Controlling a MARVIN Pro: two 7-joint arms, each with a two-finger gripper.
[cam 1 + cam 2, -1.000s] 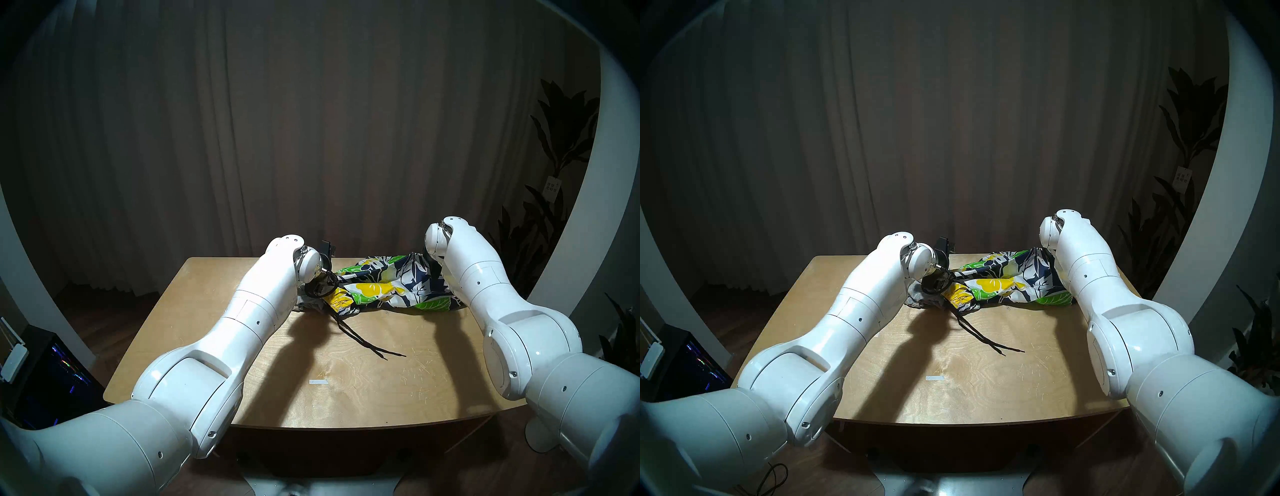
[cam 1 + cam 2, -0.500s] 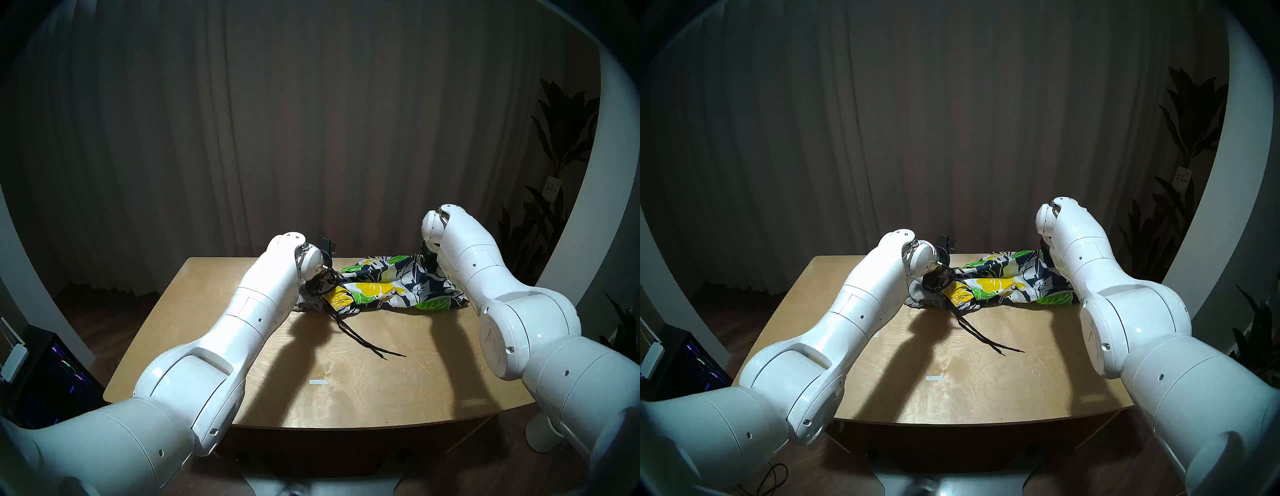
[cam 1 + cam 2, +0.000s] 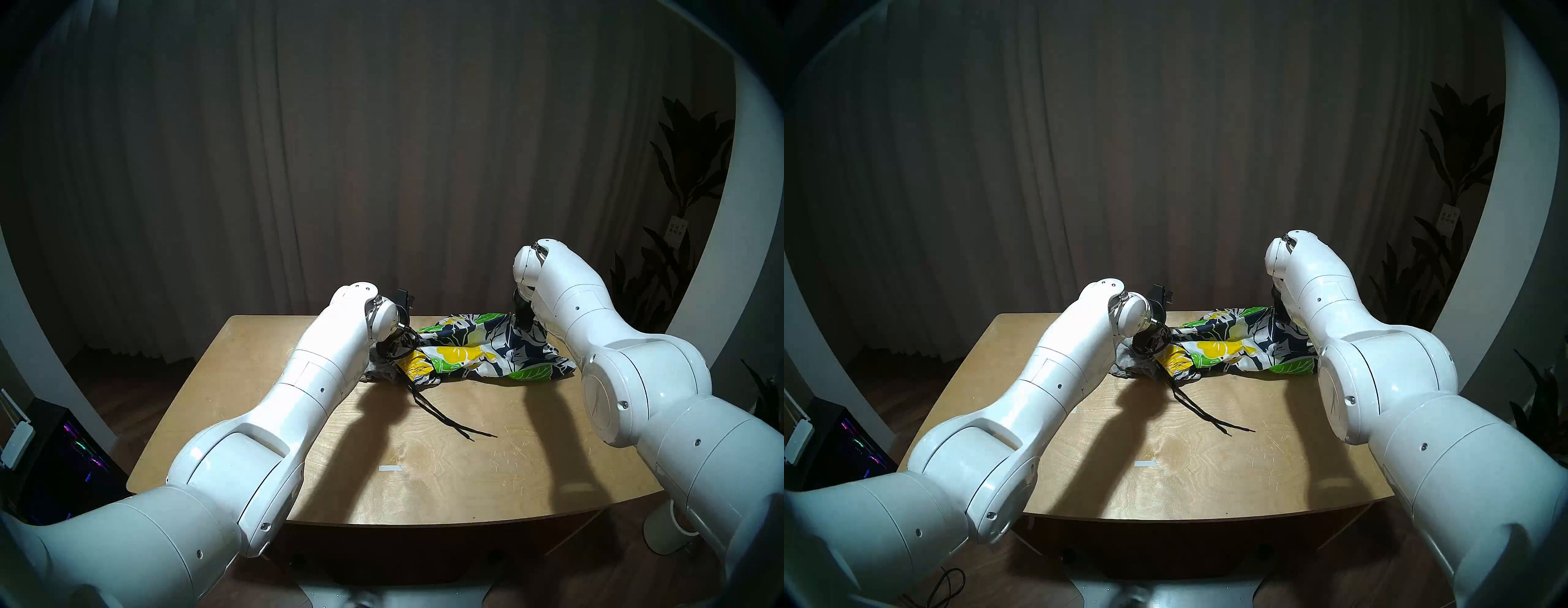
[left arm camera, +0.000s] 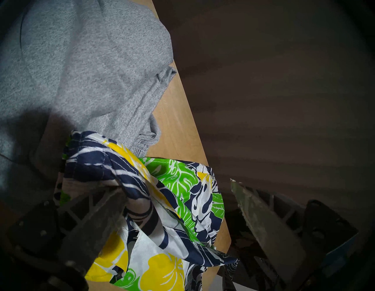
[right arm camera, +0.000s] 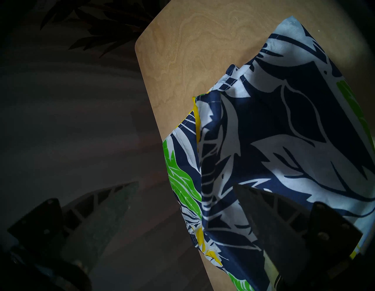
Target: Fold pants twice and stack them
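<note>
Thin floral shorts are crumpled at the wooden table's far edge over soft heather-grey shorts; both grippers are spread, fingertips hidden by arms in head views

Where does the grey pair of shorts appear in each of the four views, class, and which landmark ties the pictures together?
Head left: grey shorts, sliver beside the left forearm.
Head right: same sliver.
Left wrist: fills the upper left.
Right wrist: not in it.
Landmark: floral shorts, overlapping the grey pair.
</note>
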